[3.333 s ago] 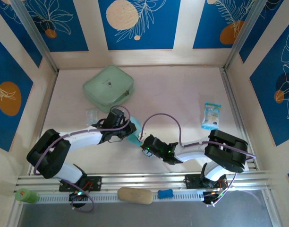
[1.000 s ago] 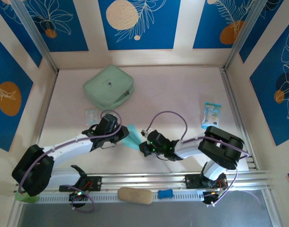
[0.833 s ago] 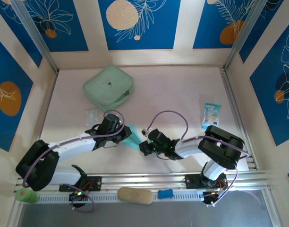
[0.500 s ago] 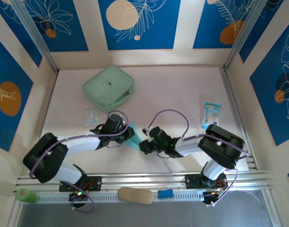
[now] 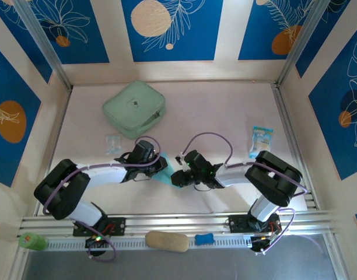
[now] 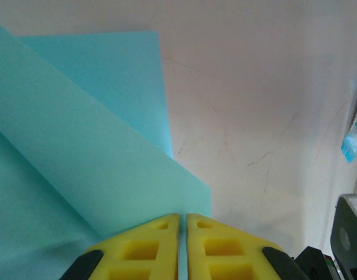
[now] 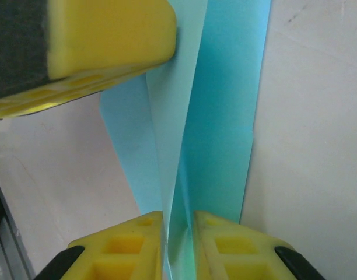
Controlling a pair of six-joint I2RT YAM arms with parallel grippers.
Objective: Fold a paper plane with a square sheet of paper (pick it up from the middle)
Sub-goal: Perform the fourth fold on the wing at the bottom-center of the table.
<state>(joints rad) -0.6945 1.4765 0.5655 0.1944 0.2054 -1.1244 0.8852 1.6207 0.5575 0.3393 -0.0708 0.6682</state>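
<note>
Two arms [image 5: 102, 171] low, bent inward; jaws meet at paper plane [image 5: 164, 174].

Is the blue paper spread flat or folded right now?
Folded: the blue paper lies in overlapping layers with straight diagonal edges, and the right wrist view shows a crease down it.

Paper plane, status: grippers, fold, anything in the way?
Left gripper shut on paper plane edge. Right gripper slightly open astride its crease. Fold unfinished. Green case and packet well clear.

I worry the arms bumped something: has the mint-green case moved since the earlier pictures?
No. The mint-green case lies just as far from the table's back edge as before.
</note>
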